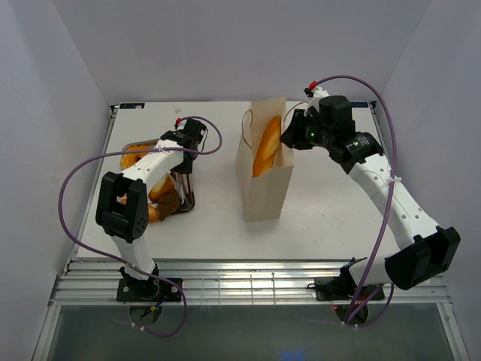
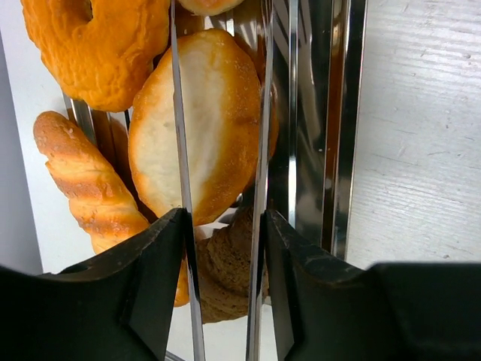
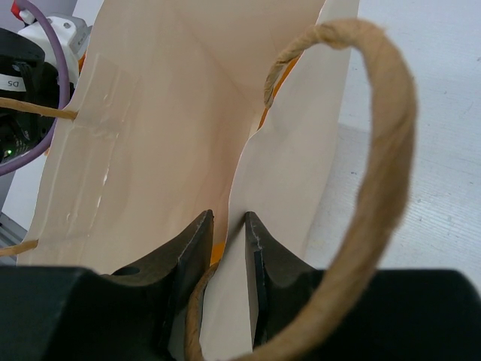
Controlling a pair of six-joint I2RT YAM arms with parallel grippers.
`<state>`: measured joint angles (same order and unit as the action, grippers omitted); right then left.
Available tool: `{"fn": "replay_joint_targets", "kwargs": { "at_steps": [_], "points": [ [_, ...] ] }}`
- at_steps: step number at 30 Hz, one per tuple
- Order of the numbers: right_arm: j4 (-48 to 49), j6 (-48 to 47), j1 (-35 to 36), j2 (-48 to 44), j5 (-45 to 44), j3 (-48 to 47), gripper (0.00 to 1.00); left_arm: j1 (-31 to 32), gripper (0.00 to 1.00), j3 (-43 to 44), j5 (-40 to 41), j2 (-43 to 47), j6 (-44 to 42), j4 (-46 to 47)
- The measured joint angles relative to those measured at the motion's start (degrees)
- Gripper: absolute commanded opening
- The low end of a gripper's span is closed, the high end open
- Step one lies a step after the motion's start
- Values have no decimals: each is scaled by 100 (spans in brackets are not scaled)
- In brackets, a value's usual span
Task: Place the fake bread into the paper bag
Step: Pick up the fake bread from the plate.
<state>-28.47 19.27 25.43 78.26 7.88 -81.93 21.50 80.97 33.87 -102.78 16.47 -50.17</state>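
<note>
Left pincer [image 2: 224,219]: closing on steel tongs [image 2: 180,150] over oval roll [image 2: 218,113]; glossy roll may slip free. Right pincer [image 3: 228,223]: pinching paper bag [image 3: 173,113] wall; a tug could topple it

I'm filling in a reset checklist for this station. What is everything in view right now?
paper bag: one, cream, standing mid-table, top open
baguette: one, golden-orange, leaning inside the bag
bread pieces: at least four, golden to brown, in the tray, including a donut and an oval roll
tray: one, shiny steel, left side of the table
tongs: one pair, silver, blades either side of the oval roll
table: one, white
cables: two, purple, one along each arm
left gripper: black, closing on the tongs, over the tray
right gripper: black, pinching the bag's top edge
</note>
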Motion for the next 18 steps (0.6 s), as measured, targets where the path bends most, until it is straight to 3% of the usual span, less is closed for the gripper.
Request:
{"fn": "replay_joint_targets", "kwargs": {
  "at_steps": [6, 18],
  "points": [
    [0, 0, 0, 0, 0, 0, 30, -2, 26, 0, 81, -55, -74, 153],
    [-2, 0, 0, 0, 0, 0, 30, -4, 3, 0, 68, 146, -90, 221]
  ]
}}
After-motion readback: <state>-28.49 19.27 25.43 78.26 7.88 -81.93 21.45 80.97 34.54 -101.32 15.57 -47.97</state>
